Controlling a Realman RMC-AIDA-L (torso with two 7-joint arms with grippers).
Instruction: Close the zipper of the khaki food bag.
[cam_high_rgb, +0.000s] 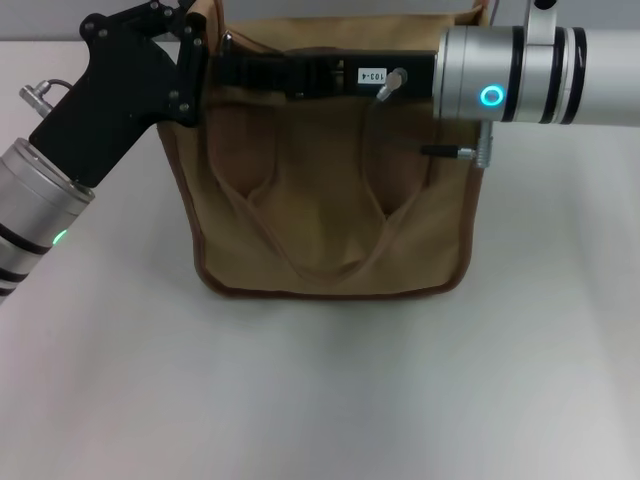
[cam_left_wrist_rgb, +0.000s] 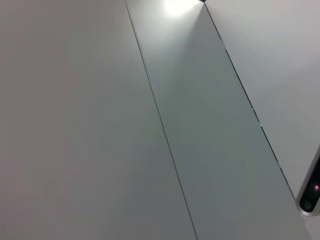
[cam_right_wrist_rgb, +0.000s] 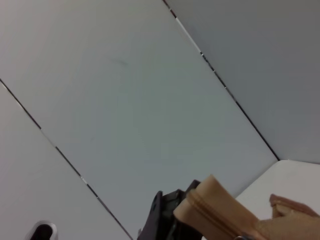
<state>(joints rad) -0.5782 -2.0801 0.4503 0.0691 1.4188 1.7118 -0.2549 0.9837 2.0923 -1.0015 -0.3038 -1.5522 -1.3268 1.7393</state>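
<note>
White tabletop (cam_high_rgb: 320, 400), grey panelled wall (cam_left_wrist_rgb: 75, 125) with thin seams

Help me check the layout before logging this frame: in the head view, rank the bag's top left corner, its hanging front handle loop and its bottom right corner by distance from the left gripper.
1. Top left corner of the khaki food bag: right at the left gripper.
2. Front handle loop: lower, mid-bag.
3. Bottom right corner: farthest, diagonally opposite.

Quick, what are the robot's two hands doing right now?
Left gripper: gripping the tan canvas bag's top left corner.
Right gripper: lying across the bag's top edge; grip cannot be told.
</note>
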